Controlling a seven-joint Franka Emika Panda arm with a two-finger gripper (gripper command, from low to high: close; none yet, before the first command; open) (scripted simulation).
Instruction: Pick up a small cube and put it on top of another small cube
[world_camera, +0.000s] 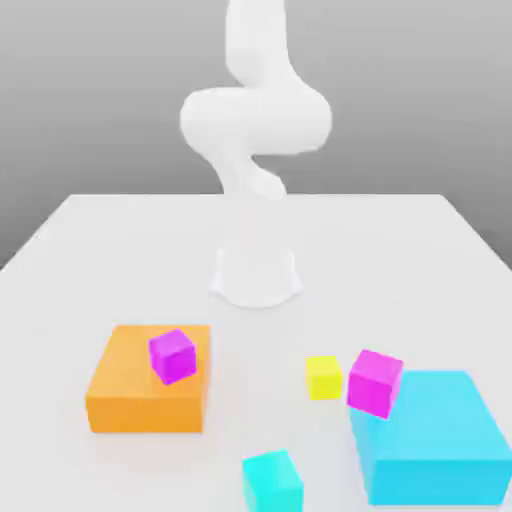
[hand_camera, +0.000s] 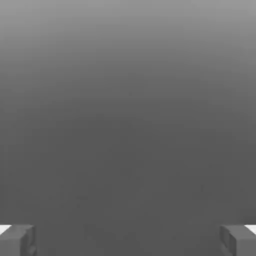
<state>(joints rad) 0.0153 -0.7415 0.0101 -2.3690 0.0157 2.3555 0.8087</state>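
While gripper (hand_camera: 128, 242) fingers stand wide and empty, pick hasn't started: next, probably descend on yellow cube (world_camera: 323, 377) mid-table, near the big cyan block.

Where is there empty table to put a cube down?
The white table is bare between the robot base and the big orange block, and between that block and the small yellow cube. It is crowded around the big cyan block.
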